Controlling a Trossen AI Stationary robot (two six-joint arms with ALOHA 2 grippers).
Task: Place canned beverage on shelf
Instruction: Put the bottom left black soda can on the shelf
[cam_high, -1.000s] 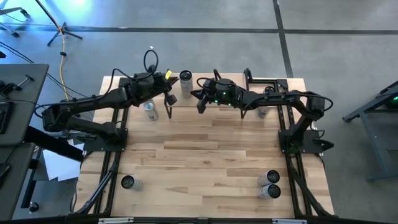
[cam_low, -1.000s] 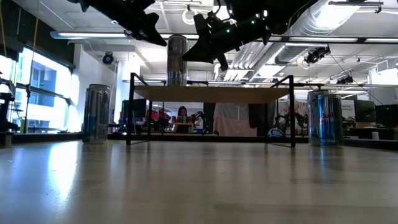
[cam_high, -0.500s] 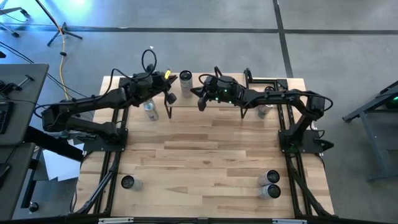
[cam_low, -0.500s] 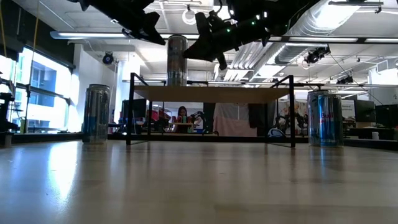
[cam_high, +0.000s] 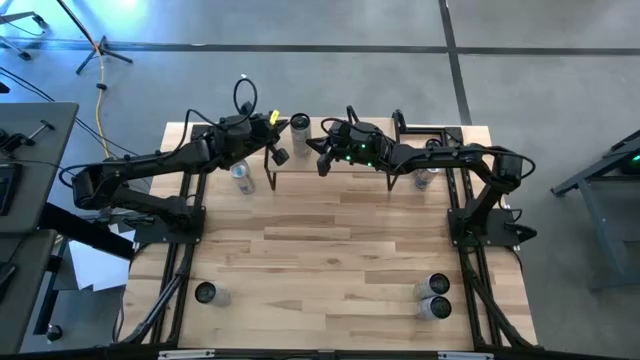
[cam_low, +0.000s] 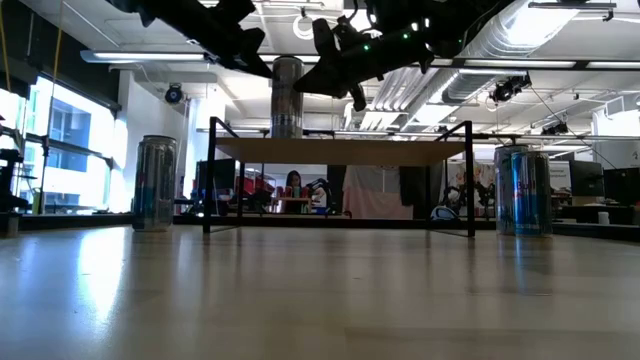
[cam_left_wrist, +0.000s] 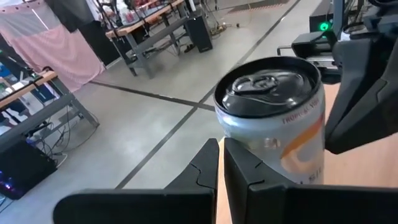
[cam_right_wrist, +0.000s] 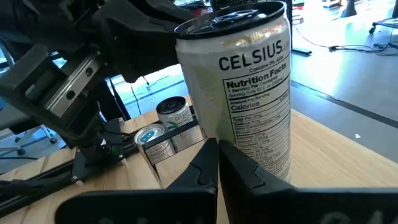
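Observation:
A tall silver can stands upright on its base on the small light-wood shelf at the table's far side; the low view shows the can on the board's left end. My left gripper is shut and is at the left side of the can. In the left wrist view its shut fingers point at the can. My right gripper is shut and hovers just right of the can. Its shut fingers point at the can's label. My left gripper's fingertips touch the can.
Two cans stand on the table beside the shelf's left legs, and they also show in the right wrist view. One can stands at the far right, one near left, two near right. The table's middle is bare wood.
My left gripper has edged toward the table's right edge, closer to the can on the shelf, staying shut. The can has stayed upright but shifted slightly to the right.

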